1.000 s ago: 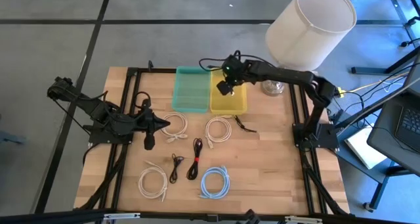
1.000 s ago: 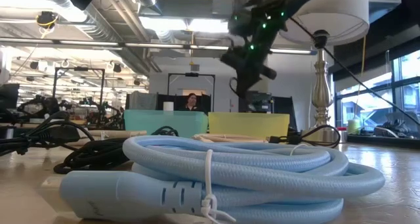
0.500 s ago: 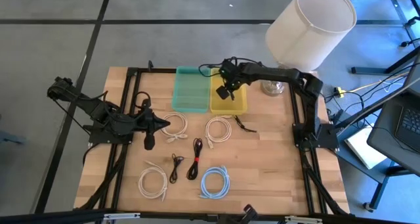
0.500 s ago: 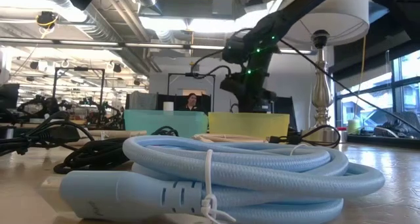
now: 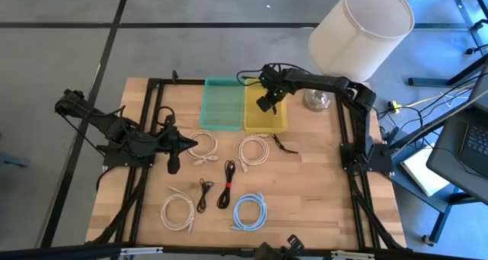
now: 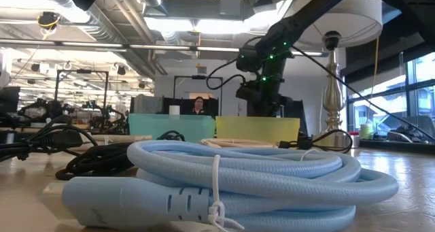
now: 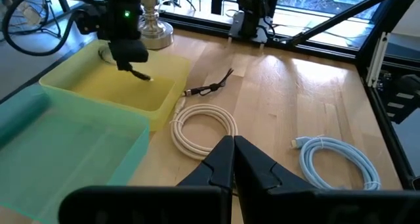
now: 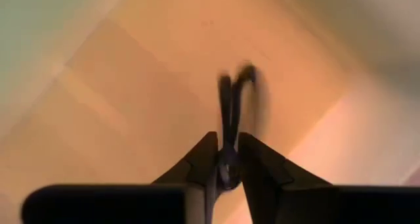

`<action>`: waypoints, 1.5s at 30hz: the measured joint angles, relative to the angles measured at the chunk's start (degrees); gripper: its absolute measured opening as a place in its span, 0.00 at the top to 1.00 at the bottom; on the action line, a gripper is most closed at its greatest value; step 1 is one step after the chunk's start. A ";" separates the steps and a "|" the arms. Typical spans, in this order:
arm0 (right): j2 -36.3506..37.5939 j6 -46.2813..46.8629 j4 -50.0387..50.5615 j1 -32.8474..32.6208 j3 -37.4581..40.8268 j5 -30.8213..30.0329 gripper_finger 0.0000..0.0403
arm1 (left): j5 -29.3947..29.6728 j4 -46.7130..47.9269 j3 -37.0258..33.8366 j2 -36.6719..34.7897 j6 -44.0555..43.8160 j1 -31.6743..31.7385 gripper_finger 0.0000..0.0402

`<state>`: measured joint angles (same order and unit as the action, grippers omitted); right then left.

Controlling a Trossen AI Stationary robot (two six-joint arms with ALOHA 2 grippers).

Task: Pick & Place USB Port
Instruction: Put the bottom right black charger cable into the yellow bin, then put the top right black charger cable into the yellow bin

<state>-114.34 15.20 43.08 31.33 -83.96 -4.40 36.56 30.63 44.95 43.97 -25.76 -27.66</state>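
My right gripper (image 5: 264, 104) hangs over the yellow bin (image 5: 268, 120), opening to release a small black cable (image 8: 231, 96). The left wrist view shows that cable (image 7: 139, 74) dangling under the gripper (image 7: 130, 53) inside the bin's walls. The teal bin (image 5: 222, 104) stands beside the yellow one, on its left. My left gripper (image 5: 174, 152) waits shut near the table's left side, next to a white cable coil (image 5: 204, 145). A second black cable (image 5: 284, 145) lies on the wood just in front of the yellow bin. My right gripper is letting go of the black cable between its two fingers from above, pointing down. A loop of the cable (image 8: 236, 79) sticks out past the fingertips (image 8: 207, 148). It hangs below the gripper over the yellow bin's floor; whether its end touches the floor I cannot tell.
Several coiled cables lie on the table: white ones (image 5: 254, 149) (image 5: 177, 211), a blue one (image 5: 249, 212), black ones (image 5: 227, 185) (image 5: 203, 194). A lamp with a white shade (image 5: 361, 27) stands at the far right, its base (image 5: 315, 101) beside the yellow bin.
My right gripper has come down toward the yellow bin with the black cable in its fingers, then shifted a little toward the table's right. Its wrist has turned on the way. The left arm has kept still.
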 joint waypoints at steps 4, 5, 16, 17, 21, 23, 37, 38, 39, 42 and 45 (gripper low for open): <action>0.00 -2.68 -1.09 -0.10 0.00 0.09 0.74 | 0.00 0.00 0.00 0.00 0.00 0.02 0.99; 0.00 -3.14 -1.21 -0.06 0.00 0.01 0.71 | 0.00 0.00 0.00 0.00 0.00 0.01 0.99; 10.31 -6.53 7.14 -5.37 -2.47 -1.12 0.61 | -0.04 0.04 0.00 0.00 0.45 0.00 0.99; 12.30 -5.46 8.92 -6.96 -2.74 -1.11 0.61 | -0.01 0.08 0.00 0.00 0.80 0.00 0.99; 19.45 0.08 17.21 -15.58 -2.75 1.62 0.61 | 0.02 0.15 0.00 0.00 0.87 0.01 0.99; 22.16 2.75 22.04 -21.20 -2.75 1.55 0.61 | 0.04 0.52 0.00 0.00 0.87 0.00 0.99; 21.91 26.65 27.90 -42.54 6.26 -7.93 0.61 | 1.46 2.44 -0.01 -0.02 1.05 0.02 0.99; 21.56 27.16 27.07 -42.88 8.49 -7.75 0.61 | 1.46 2.44 0.00 -0.02 1.05 0.01 0.99; 21.19 27.73 25.98 -43.23 10.74 -7.78 0.61 | 1.45 2.47 0.00 -0.02 1.05 0.00 0.99; 20.90 28.16 21.94 -43.59 16.76 -7.44 0.61 | 1.44 2.62 0.00 -0.02 1.05 0.01 0.99; 20.92 28.01 15.32 -43.13 22.01 -6.50 0.61 | 1.44 2.64 0.00 -0.02 1.05 0.01 0.99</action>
<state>-93.43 43.21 58.40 -11.80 -61.95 -10.90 38.00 33.28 44.95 43.94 -24.71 -27.64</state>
